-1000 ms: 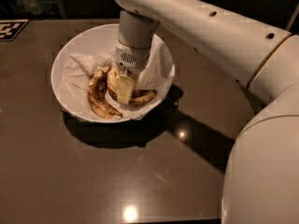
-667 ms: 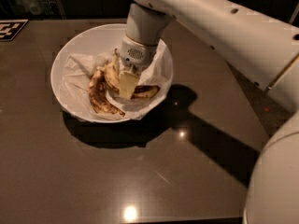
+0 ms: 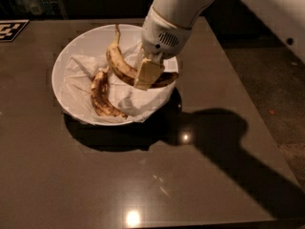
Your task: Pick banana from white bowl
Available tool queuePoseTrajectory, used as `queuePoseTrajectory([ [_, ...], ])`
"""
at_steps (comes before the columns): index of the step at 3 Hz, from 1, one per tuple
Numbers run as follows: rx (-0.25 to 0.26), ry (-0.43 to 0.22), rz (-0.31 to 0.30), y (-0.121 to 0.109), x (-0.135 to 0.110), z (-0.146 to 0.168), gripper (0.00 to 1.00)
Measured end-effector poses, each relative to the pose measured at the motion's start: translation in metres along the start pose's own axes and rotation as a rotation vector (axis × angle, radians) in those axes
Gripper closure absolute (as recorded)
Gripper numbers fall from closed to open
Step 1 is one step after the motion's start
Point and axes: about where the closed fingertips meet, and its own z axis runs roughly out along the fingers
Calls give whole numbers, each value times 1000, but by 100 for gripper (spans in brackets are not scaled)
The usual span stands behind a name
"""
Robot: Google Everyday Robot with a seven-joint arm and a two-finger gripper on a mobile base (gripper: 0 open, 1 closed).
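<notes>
Bench [image 3: 214,175] carries one white bowl [image 3: 62,56], paper-lined. Two bananas counted. The banana [image 3: 118,63], the longer one, is clamped near mid-length in the single end effector [image 3: 147,75], over the bowl's right half. Its long axis runs from stem at upper left to dark tip at lower right. The shorter banana [image 3: 100,97] lies in the bowl, lower left.

No words, brands or numbers can be read; the only sign is a black-and-white patterned marker [image 3: 10,30] at the far left corner of the table [image 3: 95,185]. The gripper [image 3: 148,75] hangs over the white bowl [image 3: 62,63], clamped on the banana [image 3: 118,63]
</notes>
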Motion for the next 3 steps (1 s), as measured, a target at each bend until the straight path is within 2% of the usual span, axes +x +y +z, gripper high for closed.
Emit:
queuePoseTrajectory([
  [1, 42, 27, -99, 27, 2, -29, 100],
  [2, 55, 75, -145, 47, 16, -43, 100],
  [3, 57, 115, -125, 58, 36, -48, 100],
])
